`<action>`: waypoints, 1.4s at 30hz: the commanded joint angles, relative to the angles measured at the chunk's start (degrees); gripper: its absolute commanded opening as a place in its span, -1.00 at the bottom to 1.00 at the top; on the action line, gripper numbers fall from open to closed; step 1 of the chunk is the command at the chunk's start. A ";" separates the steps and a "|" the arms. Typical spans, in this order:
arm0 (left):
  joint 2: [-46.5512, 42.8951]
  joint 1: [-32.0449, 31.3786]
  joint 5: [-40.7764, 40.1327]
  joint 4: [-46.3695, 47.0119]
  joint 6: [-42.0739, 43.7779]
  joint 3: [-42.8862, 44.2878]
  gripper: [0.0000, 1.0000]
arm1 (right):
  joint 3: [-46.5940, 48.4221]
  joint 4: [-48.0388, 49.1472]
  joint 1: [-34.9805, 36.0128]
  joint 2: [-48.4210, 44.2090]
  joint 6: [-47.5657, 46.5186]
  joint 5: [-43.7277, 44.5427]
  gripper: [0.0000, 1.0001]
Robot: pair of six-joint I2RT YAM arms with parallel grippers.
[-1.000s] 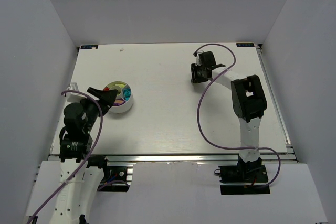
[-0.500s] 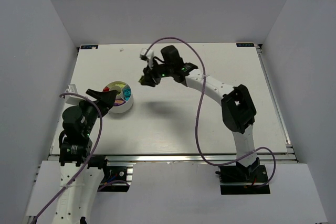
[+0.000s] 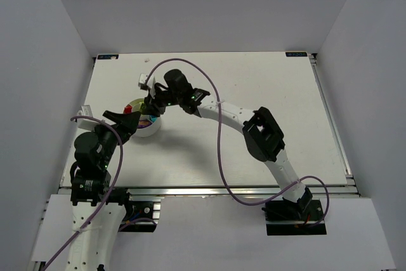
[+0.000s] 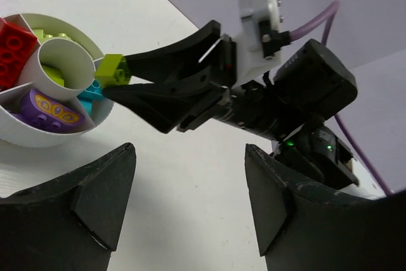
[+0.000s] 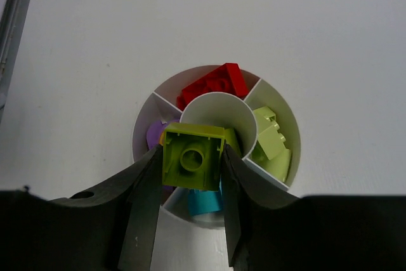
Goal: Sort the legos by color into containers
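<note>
At the lower left of the top view the left tool (image 3: 122, 118) is being held spread, with nothing between its fingers (image 4: 95, 201); in its own wrist view those black fingers are being shown at the bottom edge, well apart. Just beyond it, at the left of the counter (image 3: 254, 106), the round white dish (image 5: 137, 132) is sitting, its wedge compartments ranged around a centre cup (image 5: 209, 109). In the right wrist view red legos (image 5: 216, 84) are being shown in the upper wedge, lime legos (image 5: 269, 138) in the right wedge, a purple piece (image 4: 47, 109) in the left wedge and a teal brick (image 5: 203, 202) in the lower wedge. A yellow pattern is printed on the purple piece; no letters can be made out in it. Above the dish the right tool (image 3: 152, 107) is being held out from the middle of the top view, its jaws pressed against two opposite sides of a lime brick (image 5: 193, 157). That brick is being pinched over the centre cup and the lower wedges, its hollow underside turned to the wrist camera. At the far corners of the counter small tags (image 3: 108, 57) are being shown, their print too small to be read.
</note>
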 commanded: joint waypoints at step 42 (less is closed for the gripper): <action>-0.86 0.16 -1.47 -4.78 2.96 4.58 0.96 | -8.59 -14.52 -13.51 -21.62 5.22 15.58 0.79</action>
